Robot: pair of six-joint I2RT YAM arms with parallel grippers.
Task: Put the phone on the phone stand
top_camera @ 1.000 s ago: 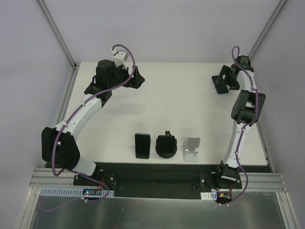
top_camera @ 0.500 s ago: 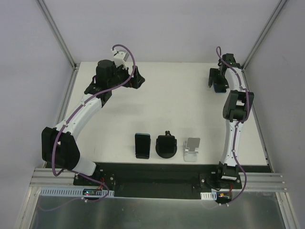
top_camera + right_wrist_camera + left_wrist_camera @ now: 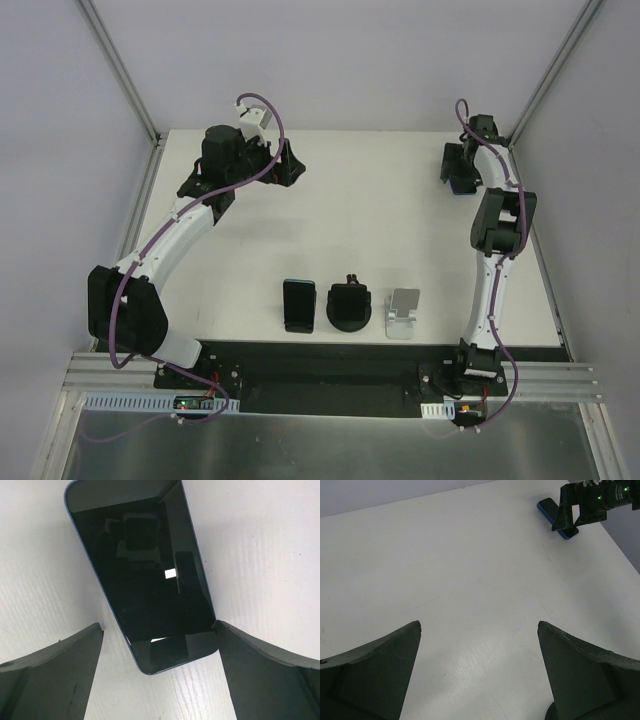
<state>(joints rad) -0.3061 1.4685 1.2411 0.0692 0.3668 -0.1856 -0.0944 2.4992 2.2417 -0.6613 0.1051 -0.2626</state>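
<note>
Upper right of the overhead frame, flat on the white surface (image 3: 380, 220): slim blue-edged phone with a black glass face (image 3: 142, 575), screen up, largely hidden there beneath the right gripper (image 3: 457, 168). In the right wrist view, seen lying obliquely, long axis running from upper left to lower centre, near end just between the two dark fingers (image 3: 50, 670). Jaws spread wide on either side of the phone, clamped on nothing. Left gripper (image 3: 479, 625) likewise spread wide and empty, poised over bare surface at upper left of the overhead frame, well apart from the phone.

Lower centre of the overhead frame, in a row: dark rectangular slab (image 3: 298, 304), black round-based holder (image 3: 349, 305), bent silver metal stand (image 3: 404, 313). All three well apart from the phone; intended stand not determinable from the frames.

Step in hand, as judged: lining up for the grasp.

- Turn the wrist first, squaring the fingers to the phone's long edges.
- Centre over mid-length, not over the near end, to avoid tipping on the lift.
- Lower until the fingertips flank the thin blue edges, close to the surface but without pressing on it.
- Close slowly on the edges, never on the glass.
- Expect a slippery, shallow hold; lift level and check before carrying.
</note>
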